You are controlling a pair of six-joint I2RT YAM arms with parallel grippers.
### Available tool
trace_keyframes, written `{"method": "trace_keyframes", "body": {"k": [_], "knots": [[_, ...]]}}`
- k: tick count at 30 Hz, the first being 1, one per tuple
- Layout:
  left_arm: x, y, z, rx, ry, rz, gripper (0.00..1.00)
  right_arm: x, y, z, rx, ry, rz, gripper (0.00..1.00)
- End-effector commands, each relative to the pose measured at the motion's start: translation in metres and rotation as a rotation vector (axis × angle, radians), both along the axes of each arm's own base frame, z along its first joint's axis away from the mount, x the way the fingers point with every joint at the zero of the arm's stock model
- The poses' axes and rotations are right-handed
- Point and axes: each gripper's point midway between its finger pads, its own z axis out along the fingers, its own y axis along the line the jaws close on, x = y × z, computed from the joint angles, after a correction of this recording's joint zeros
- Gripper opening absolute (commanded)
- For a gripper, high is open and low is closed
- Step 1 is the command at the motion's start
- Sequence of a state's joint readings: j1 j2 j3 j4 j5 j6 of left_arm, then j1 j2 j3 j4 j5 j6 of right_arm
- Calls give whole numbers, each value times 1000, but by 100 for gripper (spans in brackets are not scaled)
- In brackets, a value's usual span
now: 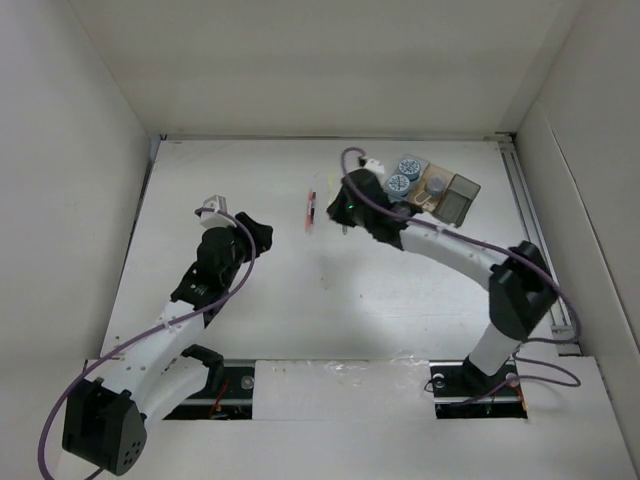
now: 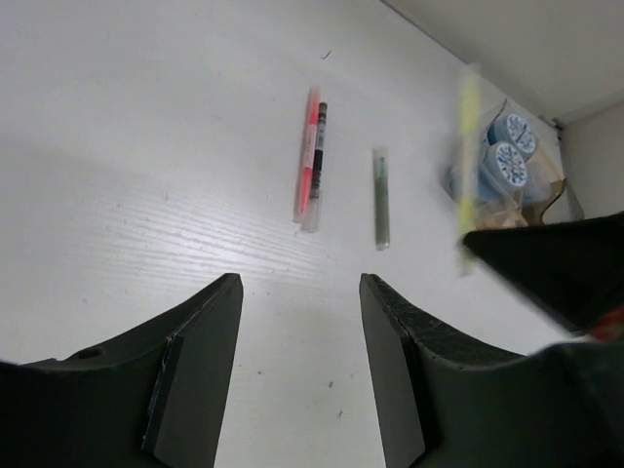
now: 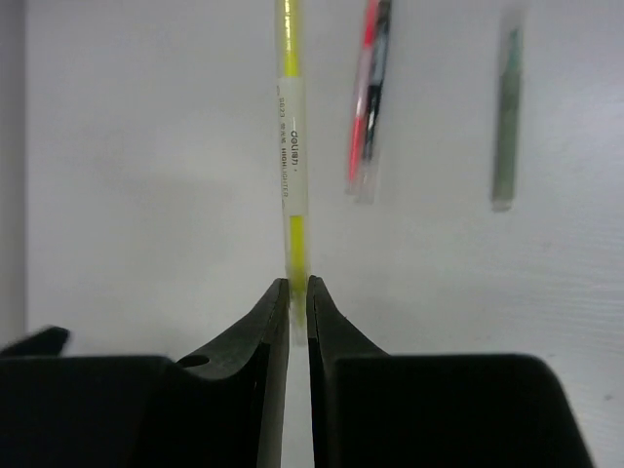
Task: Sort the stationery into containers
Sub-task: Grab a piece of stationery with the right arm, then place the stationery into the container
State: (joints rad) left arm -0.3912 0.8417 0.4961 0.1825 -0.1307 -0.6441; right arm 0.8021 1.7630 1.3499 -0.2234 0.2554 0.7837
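Over toward one o'clock on the table [image 1: 300,320] sits the tray [image 1: 462,200]. Two blue-grey discs [image 1: 402,175] lie in its pale compartments at the nine o'clock end. Next comes a tan compartment, then a dark smoky one at the three o'clock end.

From where I stand, the right gripper [image 3: 298,292] is clenched on the yellow stick [image 3: 291,146]. Its two dark fingers are pressed together around the near end, and the rest of the stick juts straight out past the tips. A white printed label wraps its middle. In the left wrist view that stick is only a blurred yellow streak, just at nine o'clock of the discs, so I cannot tell how far it clears the table.

Near twelve o'clock from the table's centre the red stick [image 2: 309,156] lies flat on the bare surface. A dark-banded stick [image 2: 318,161] touches it along its three o'clock side. The grey stick [image 2: 381,195] lies a little apart at their three o'clock, roughly parallel to them. All three are outside the tray.

The left gripper [image 2: 300,283] is released, its fingers spread wide with nothing between them. It hangs at about nine o'clock of the sticks and well apart from them.
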Motion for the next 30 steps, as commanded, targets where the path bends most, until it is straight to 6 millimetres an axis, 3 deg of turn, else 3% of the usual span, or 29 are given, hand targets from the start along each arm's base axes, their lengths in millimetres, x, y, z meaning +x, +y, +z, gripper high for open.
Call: {"method": "trace_keyframes", "body": {"k": [1, 2, 4, 5, 7, 8, 11, 15, 23, 30], "knots": [[6, -7, 5, -6, 1, -24, 48, 45, -90, 26, 56, -62, -269, 3], [7, -8, 10, -10, -9, -24, 47, 49, -116, 41, 78, -90, -338, 3], [8, -11, 1, -4, 18, -39, 47, 57, -159, 42, 113, -85, -436, 3], [8, -13, 3, -11, 11, -50, 47, 62, -204, 40, 116, -86, -537, 3], [9, -15, 2, -13, 13, -59, 46, 64, -244, 37, 122, -92, -629, 3], [8, -17, 2, -16, 15, -69, 46, 67, -280, 35, 112, -97, -715, 3], [8, -19, 4, -22, 7, -80, 46, 65, -339, 24, 93, -82, -840, 4], [8, -21, 6, -28, 0, -90, 46, 71, -365, -2, 115, -7, -854, 4], [7, -21, 2, -25, 8, -90, 46, 82, -349, -26, 150, 58, -783, 4], [6, -21, 5, -28, 0, -90, 46, 78, -346, -48, 133, 100, -790, 11]]}}
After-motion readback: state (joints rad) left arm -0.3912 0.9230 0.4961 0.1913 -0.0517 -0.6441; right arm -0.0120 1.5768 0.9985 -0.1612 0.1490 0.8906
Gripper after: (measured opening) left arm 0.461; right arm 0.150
